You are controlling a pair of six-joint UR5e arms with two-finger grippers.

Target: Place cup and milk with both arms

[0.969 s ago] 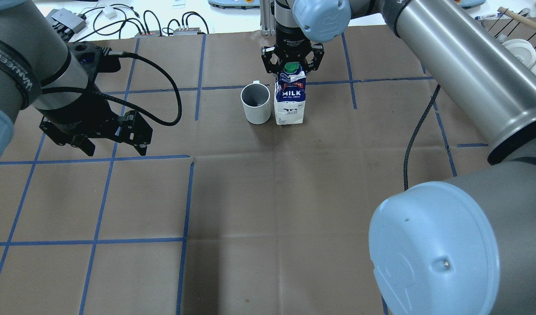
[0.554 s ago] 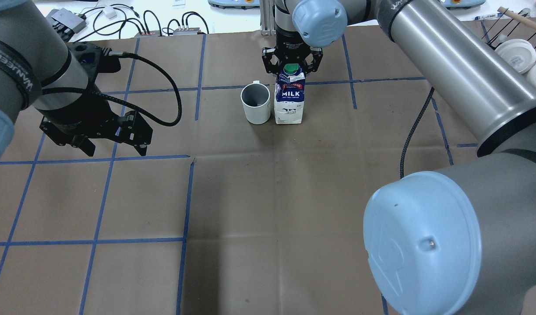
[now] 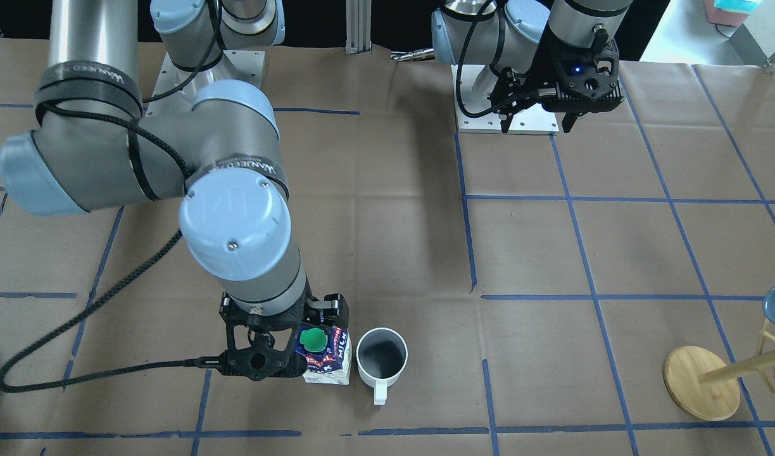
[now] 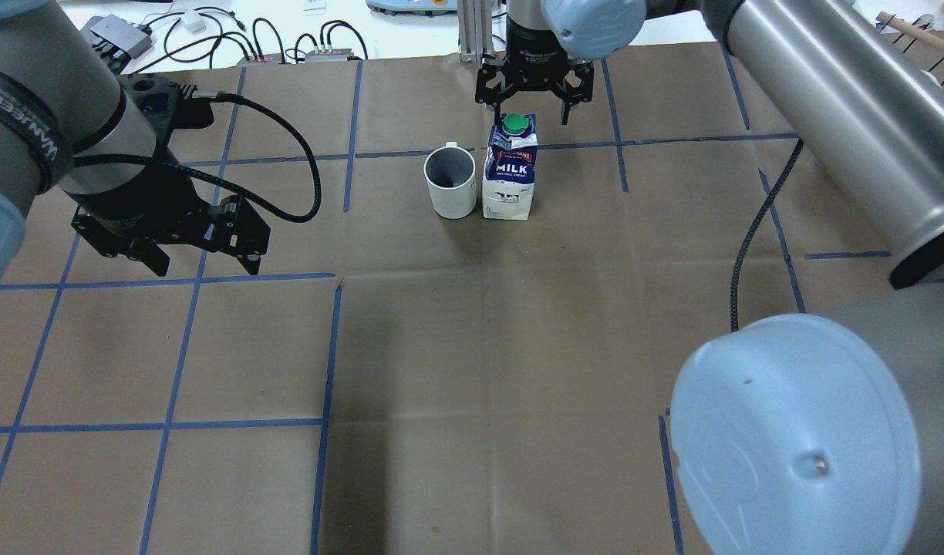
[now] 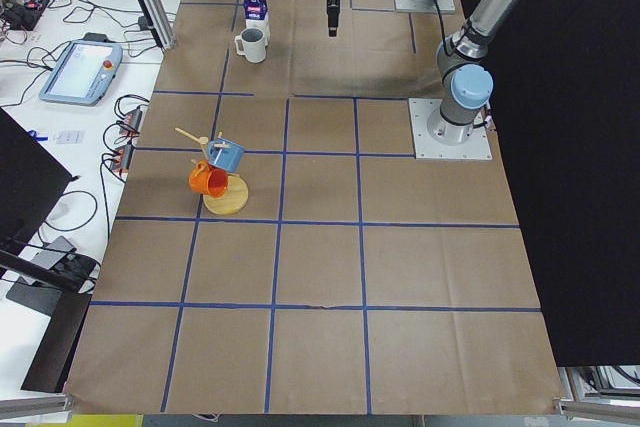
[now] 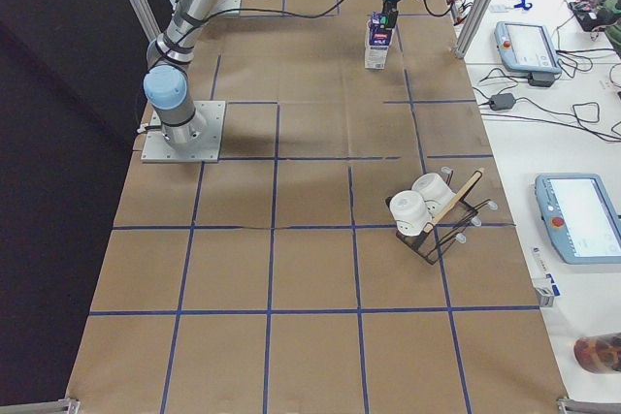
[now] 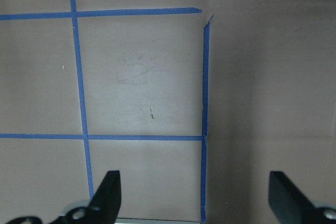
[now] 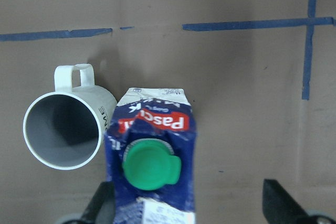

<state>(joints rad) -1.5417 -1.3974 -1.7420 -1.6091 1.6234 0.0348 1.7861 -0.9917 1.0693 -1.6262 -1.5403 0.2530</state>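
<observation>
Two grippers, both with jaws spread wide: nearest the robot, the left gripper [image 4: 204,264] hangs over the brown paper [image 4: 472,347]. Farther out, the cup [image 4: 450,185] and the milk [image 4: 509,176] stand upright just beside each other, and the right gripper [image 4: 531,106] hovers above the milk.

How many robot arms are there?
2. The right arm reaches forward, the right tool open over the milk carton beside the white mug; the left arm hangs back, the left tool open over brown paper. None seems hidden.
</observation>
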